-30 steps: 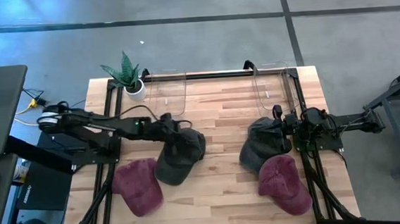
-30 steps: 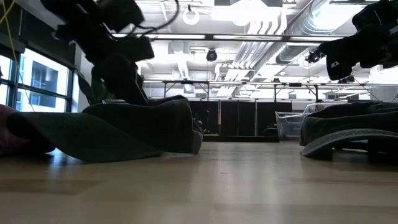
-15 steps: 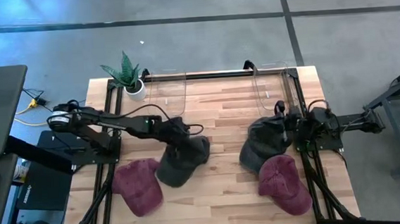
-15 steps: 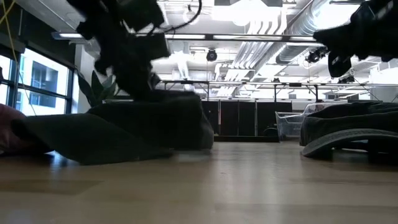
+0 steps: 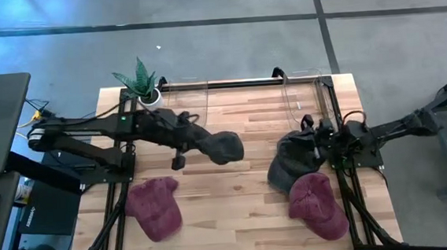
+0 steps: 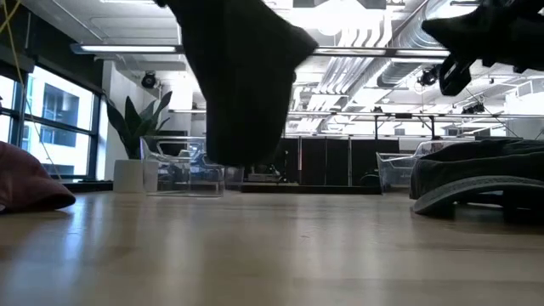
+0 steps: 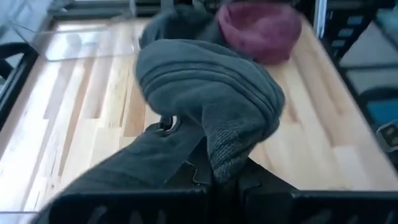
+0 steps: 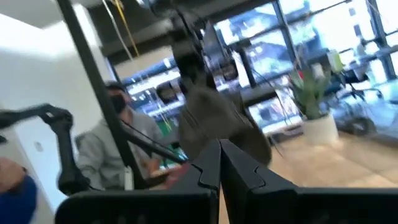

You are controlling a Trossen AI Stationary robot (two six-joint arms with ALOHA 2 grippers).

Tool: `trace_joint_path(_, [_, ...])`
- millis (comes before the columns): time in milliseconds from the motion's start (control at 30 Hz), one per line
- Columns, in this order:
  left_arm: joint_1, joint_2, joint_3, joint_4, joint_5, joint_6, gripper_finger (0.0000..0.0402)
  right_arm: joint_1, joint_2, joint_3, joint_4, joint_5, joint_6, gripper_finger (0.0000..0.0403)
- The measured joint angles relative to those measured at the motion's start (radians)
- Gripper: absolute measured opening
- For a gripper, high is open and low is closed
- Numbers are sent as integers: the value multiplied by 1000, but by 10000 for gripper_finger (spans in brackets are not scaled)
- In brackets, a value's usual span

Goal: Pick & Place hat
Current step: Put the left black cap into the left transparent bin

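Observation:
My left gripper [image 5: 201, 140] is shut on a dark grey hat [image 5: 225, 147], which hangs in the air over the table's middle [image 6: 242, 76]. The left wrist view shows the hat's bunched crown [image 7: 211, 93] just ahead of the fingers. A maroon hat [image 5: 154, 208] lies on the table at the near left. At the right, a second grey hat [image 5: 293, 161] and a second maroon hat [image 5: 317, 205] lie on the table. My right gripper [image 8: 219, 165] is shut on nothing and hovers above that grey hat's far right edge [image 5: 321, 134]. My left gripper pinches a fold of the grey hat's cloth [image 7: 219, 163] between its two fingers, beside the back strap's buckle [image 7: 166, 124]. The fingers come from the table's left. The hat is lifted clear of the table, its crumpled crown hanging past and below the fingertips.
Two clear bins [image 5: 186, 104] [image 5: 300, 96] stand at the table's far edge, with a potted plant [image 5: 142, 85] at the far left corner. Bare wood lies between the two pairs of hats. A person [image 8: 118, 149] sits beyond the table in the right wrist view.
My left gripper has shut on the grey hat and gone up. The hat, which lay spread on the table beside the left maroon hat, is now lifted clear and crumpled, hanging from the fingers.

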Motion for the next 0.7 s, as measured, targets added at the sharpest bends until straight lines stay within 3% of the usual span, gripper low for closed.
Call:
trace_joint_path(233, [0, -66, -73, 20, -59, -106, 1, 39, 466, 12, 311, 141, 45, 0])
trace_joint_path(433, [0, -65, -206, 169, -105, -149, 1, 8, 681, 77, 456, 286, 74, 0])
trace_joint_path(600, [0, -65, -282, 308, -100, -152, 1, -30, 808, 269, 416, 49, 14, 0])
trace_joint_path(700, [0, -65, -287, 321, -118, -151, 1, -21, 918, 470, 272, -15, -150, 0])
